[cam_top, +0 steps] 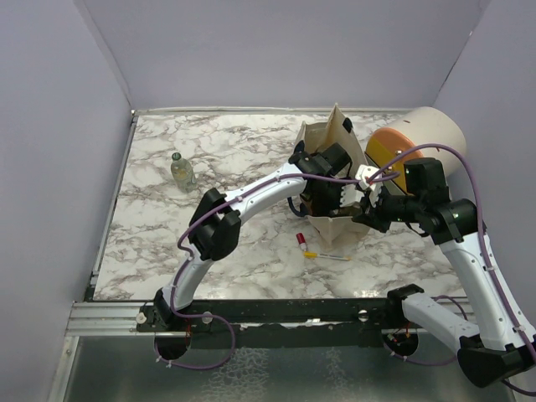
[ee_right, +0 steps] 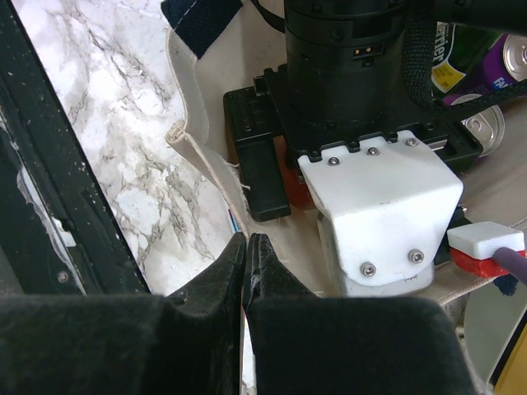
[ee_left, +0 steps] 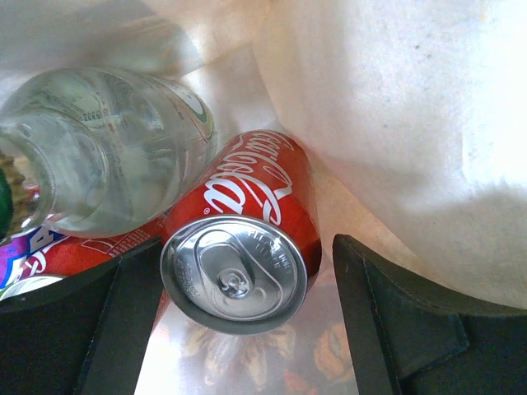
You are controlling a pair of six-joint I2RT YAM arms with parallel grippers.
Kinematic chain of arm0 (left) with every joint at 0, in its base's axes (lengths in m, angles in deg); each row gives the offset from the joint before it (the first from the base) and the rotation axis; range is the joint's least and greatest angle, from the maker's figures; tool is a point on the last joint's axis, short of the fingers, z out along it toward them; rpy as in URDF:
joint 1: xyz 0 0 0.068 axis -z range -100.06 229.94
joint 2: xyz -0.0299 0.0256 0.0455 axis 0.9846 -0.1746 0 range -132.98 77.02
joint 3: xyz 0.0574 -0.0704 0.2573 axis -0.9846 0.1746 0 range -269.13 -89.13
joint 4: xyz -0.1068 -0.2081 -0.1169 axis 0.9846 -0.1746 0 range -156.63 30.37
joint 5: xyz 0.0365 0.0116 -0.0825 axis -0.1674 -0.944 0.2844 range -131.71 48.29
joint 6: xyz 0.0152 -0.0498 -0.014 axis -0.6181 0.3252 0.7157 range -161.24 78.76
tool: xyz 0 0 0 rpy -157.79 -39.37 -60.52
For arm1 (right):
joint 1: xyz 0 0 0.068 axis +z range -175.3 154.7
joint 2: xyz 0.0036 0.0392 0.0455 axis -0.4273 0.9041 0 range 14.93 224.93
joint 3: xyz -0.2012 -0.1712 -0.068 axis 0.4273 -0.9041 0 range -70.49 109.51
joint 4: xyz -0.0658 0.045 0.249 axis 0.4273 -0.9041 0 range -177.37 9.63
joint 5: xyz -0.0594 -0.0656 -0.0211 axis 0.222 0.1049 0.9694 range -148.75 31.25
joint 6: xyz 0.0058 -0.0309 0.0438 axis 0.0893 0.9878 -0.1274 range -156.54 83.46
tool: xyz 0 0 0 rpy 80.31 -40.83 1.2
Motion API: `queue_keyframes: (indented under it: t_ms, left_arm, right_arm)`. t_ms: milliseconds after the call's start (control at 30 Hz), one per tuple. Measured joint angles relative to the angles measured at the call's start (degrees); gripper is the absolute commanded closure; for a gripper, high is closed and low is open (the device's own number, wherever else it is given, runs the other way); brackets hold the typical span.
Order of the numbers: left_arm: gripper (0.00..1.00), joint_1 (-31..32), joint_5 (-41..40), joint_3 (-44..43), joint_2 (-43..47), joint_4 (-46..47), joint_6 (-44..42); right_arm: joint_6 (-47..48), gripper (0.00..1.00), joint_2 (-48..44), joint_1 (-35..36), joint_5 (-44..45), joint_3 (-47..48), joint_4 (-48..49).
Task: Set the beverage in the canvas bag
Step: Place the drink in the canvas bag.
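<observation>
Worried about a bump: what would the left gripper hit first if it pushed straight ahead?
Most likely the cola can, lying top-first between its open fingers inside the bag, though depth is unclear.

You can read one brand plainly: the white Coca-Cola script along the side of the red can (ee_left: 247,222), lying with its top toward the left wrist camera inside the canvas bag (ee_left: 395,123). The clear bottle (ee_left: 107,156) touching it carries a pale label with fine print too small for you to make out. At the lower left edge, a purple-and-white can (ee_left: 20,255) shows parts of large white letters, cut off by the frame. From the right wrist, you see a yellow label (ee_right: 449,72) with dark print on a green bottle (ee_right: 469,37), and white lettering on a purple can (ee_right: 504,66); neither is legible.
</observation>
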Motion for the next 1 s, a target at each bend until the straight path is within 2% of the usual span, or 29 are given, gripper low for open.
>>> queue_keyframes:
  t_ms: [667, 1000]
  left_arm:
    - [0.14, -0.7, 0.0, 0.0, 2.5, 0.2, 2.3]
    - [0.14, -2.6, 2.9, 0.0, 4.9, -1.0, 3.0]
  right_arm:
    - [0.3, 0.99, 0.0, 0.0, 0.0, 0.0, 0.2]
    - [0.7, 0.99, 0.0, 0.0, -0.1, 0.0, 0.4]
